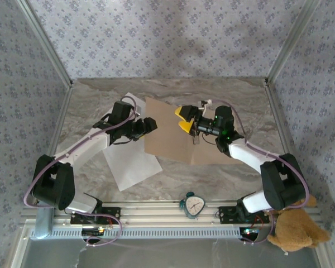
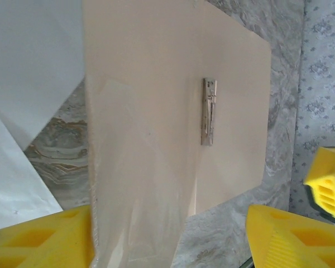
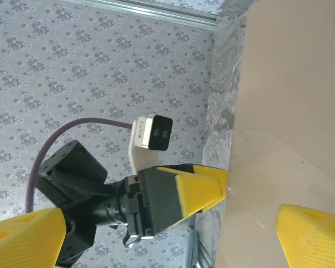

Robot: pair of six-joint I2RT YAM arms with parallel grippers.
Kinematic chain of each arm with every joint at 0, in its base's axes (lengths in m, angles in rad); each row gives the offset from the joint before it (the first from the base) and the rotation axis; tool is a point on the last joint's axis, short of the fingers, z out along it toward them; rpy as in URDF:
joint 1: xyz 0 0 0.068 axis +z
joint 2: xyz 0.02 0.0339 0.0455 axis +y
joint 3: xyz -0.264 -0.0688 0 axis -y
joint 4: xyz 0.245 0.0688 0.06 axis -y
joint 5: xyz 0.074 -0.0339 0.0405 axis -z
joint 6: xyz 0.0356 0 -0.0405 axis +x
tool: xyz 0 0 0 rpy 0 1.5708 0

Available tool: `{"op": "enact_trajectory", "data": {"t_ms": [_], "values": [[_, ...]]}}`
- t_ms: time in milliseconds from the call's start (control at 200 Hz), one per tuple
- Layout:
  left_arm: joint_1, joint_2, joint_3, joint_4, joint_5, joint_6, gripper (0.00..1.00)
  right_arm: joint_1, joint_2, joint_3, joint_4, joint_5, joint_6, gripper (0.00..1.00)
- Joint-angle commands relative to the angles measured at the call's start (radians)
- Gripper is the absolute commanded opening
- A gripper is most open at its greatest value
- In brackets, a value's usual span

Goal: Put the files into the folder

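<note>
From above, the left arm [image 1: 92, 142] lies over the files [image 1: 131, 167] and hides where the two sheets meet. The fingertips of the left gripper [image 1: 149, 125] are hidden behind its dark body. The right gripper [image 1: 184, 119] covers part of the folder [image 1: 167, 142]. At the left wrist, the folder's top and the sheets run past the frame, and the yellow fingers [image 2: 39, 240] are cut off below.

Left claw [image 1: 149, 125], right claw [image 1: 184, 119] agape, facing.
</note>
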Motion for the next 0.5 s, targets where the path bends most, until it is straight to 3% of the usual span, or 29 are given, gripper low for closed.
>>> {"op": "enact_trajectory", "data": {"t_ms": [0, 495], "values": [[0.021, -0.02, -0.013, 0.036, 0.027, 0.047, 0.69, -0.016, -0.054, -0.002, -0.064, -0.018, -0.06, 0.99], [0.08, 0.093, -0.034, 0.114, 0.13, 0.139, 0.56, -0.069, -0.151, -0.035, -0.18, -0.037, -0.121, 0.99]]}}
